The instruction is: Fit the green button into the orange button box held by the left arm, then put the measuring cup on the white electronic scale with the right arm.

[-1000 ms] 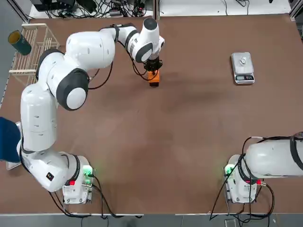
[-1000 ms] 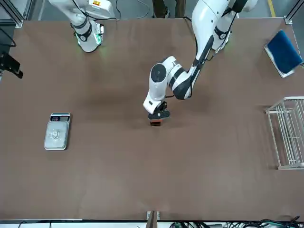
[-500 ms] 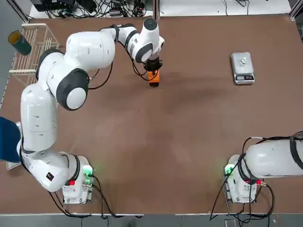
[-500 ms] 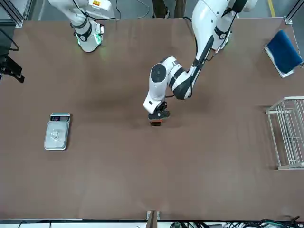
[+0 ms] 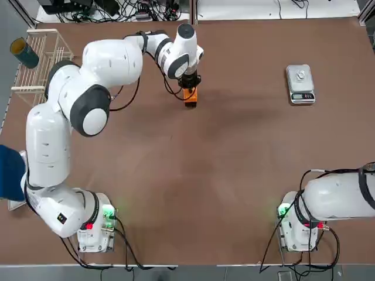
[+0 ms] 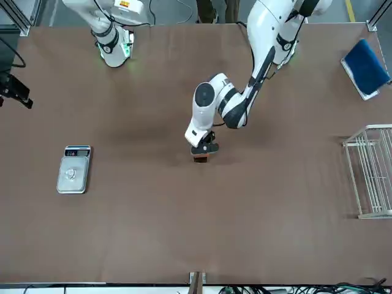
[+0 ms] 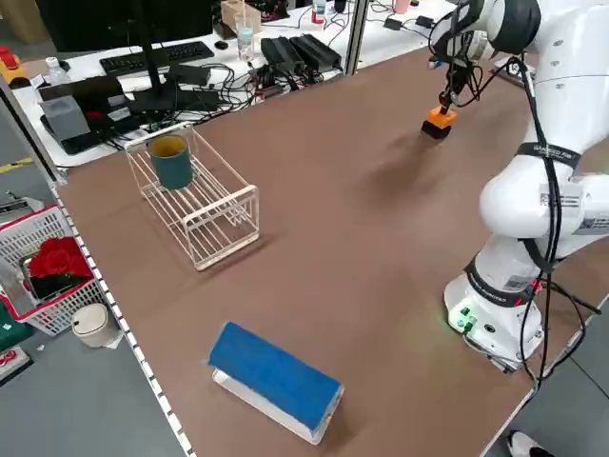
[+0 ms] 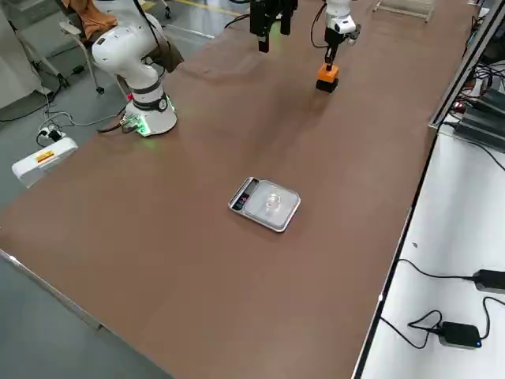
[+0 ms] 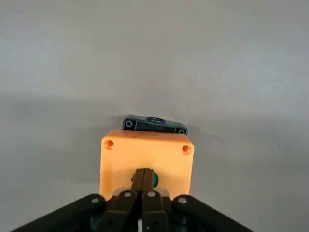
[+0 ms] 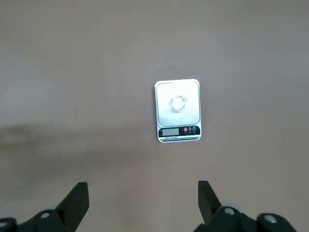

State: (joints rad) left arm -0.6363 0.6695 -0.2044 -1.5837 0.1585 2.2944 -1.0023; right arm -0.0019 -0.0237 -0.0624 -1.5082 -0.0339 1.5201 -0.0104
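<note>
Task looks complete: measuring cup (image 10: 178, 103) on scale (image 10: 179, 121), green button (image 9: 155, 180) in orange box (image 9: 145, 150) under closed left tool (image 9: 144, 170), right tool (image 10: 144, 182) open, well apart.

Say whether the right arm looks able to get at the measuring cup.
Probably yes: the right gripper, off to the robot's right, is open, and nothing stands between it and the cup on the scale. The left arm is well aside.
</note>
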